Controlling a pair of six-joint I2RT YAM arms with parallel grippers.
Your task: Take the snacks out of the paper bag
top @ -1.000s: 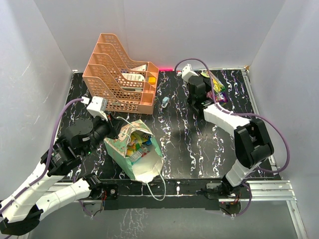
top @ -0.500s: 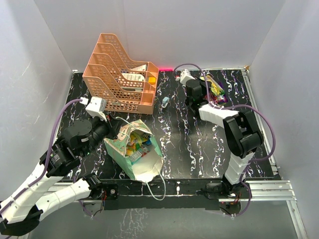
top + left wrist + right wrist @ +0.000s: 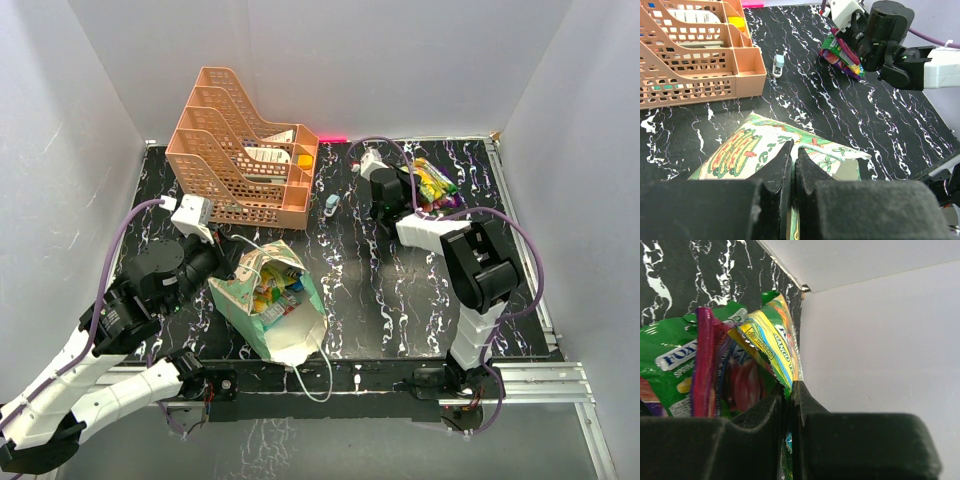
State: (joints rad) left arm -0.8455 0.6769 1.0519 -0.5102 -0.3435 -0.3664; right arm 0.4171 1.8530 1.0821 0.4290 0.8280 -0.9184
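With the left gripper (image 3: 792, 150) pinching the handle of the paper bag (image 3: 740, 155) at the near left, the right gripper (image 3: 789, 392), clamped on a yellow packet (image 3: 767, 347) by the far-right pile (image 3: 432, 185), should let go cleanly before reaching for the snacks (image 3: 272, 293) inside the bag.

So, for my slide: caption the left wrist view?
Left gripper pinching the paper bag; snacks by the right arm beyond.

High overhead, two wrist close-ups (snacks (image 3: 434, 186) shared)
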